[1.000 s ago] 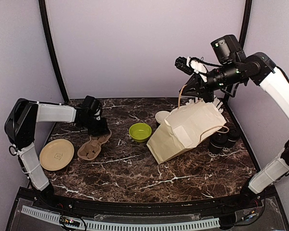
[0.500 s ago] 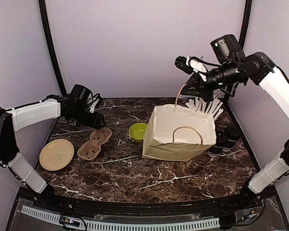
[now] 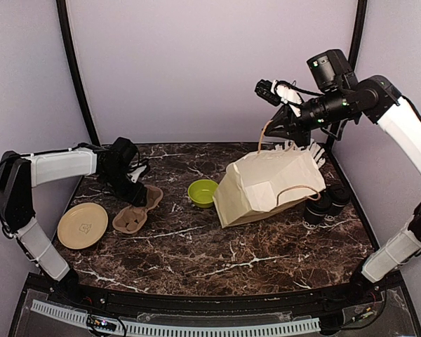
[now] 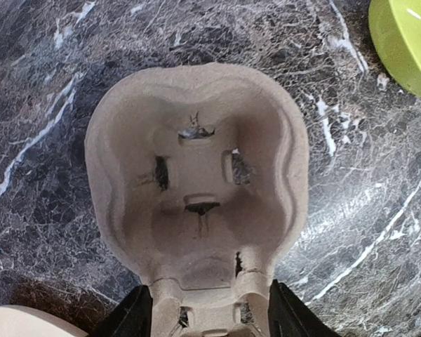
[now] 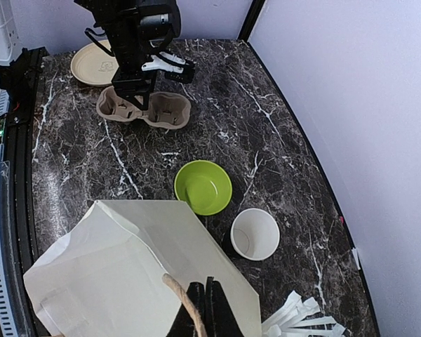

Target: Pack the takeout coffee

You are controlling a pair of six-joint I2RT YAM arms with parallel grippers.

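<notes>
Two lidded black takeout coffee cups (image 3: 325, 202) stand at the right, partly hidden behind the cream paper bag (image 3: 266, 186). The bag (image 5: 126, 274) hangs tilted, its mouth turned away to the right. My right gripper (image 3: 275, 133) is above it, shut (image 5: 205, 309) on the rope handle (image 5: 186, 298). My left gripper (image 3: 137, 191) is low over the brown pulp cup carrier (image 3: 137, 210) at the left. It (image 4: 210, 312) is open, one black finger on each side of the carrier's (image 4: 196, 175) narrow middle. All the carrier's wells are bare.
A lime-green bowl (image 3: 203, 192) sits mid-table beside the bag. Behind the bag are a white open cup (image 5: 255, 234) and white straws (image 5: 302, 316). A tan plate (image 3: 82, 225) lies at the far left. Purple walls close in the back and sides.
The bag stood upright half a second ago and now hangs tilted again. My left gripper opened, lifted off to the left, then came back down over the carrier.
</notes>
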